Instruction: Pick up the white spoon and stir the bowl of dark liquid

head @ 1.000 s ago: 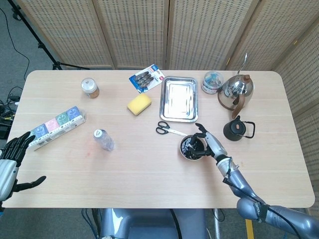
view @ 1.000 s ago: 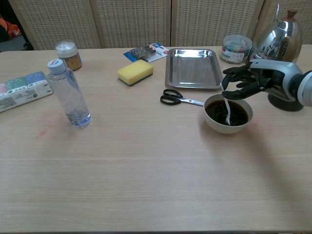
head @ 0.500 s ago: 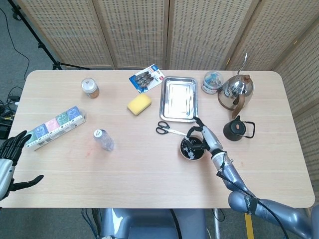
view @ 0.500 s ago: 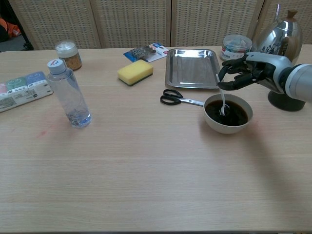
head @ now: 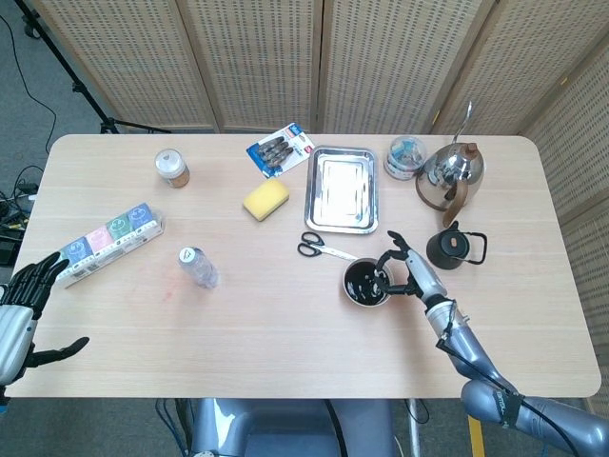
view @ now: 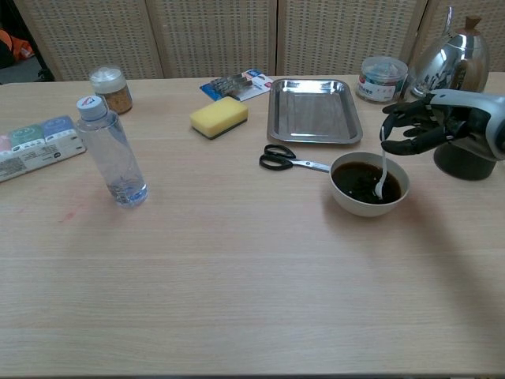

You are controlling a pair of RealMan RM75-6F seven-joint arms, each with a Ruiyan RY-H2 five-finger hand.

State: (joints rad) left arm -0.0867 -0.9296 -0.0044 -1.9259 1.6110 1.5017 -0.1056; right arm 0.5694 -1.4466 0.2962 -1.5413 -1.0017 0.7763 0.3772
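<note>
Scissors lie just left of the bowl of dark liquid; right hand holds the white spoon in it; left hand spread wide

Perforated screens stand behind a wooden table.

The right robot hand holds the white spoon in the bowl of dark liquid.

Head view: high, looking down. Chest view: low, nearer. Both share table.
</note>
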